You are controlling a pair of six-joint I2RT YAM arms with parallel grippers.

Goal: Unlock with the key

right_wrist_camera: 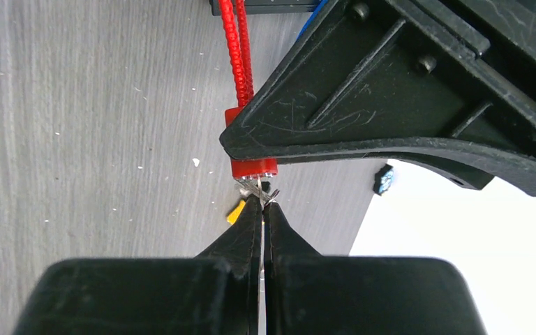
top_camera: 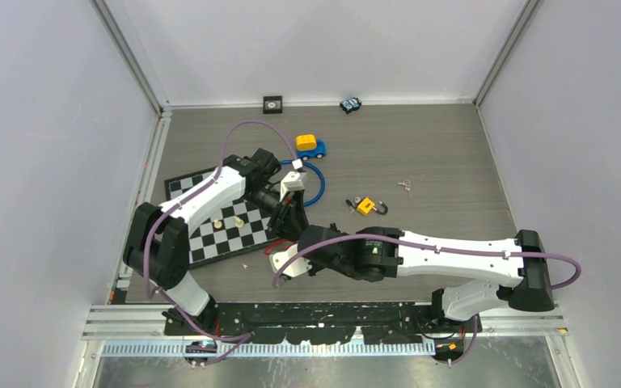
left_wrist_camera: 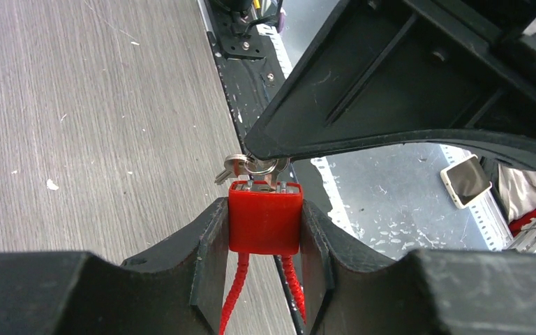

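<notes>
My left gripper (left_wrist_camera: 265,230) is shut on a red padlock (left_wrist_camera: 264,217) with a red ribbed cable shackle (left_wrist_camera: 234,293), held above the table. A silver key (left_wrist_camera: 251,167) sits in the lock's keyway, with a second key hanging on its ring. My right gripper (right_wrist_camera: 263,204) is shut on the key (right_wrist_camera: 258,190), right against the lock body (right_wrist_camera: 251,167). In the top view both grippers meet near the chessboard's right edge, the left gripper (top_camera: 287,212) above the right gripper (top_camera: 289,242).
A chessboard (top_camera: 222,230) with a few pieces lies at the left. A yellow padlock (top_camera: 365,206), loose keys (top_camera: 405,187), a blue cable (top_camera: 315,182), a yellow-blue toy car (top_camera: 310,146), a small toy (top_camera: 350,104) and a black box (top_camera: 272,103) lie further back.
</notes>
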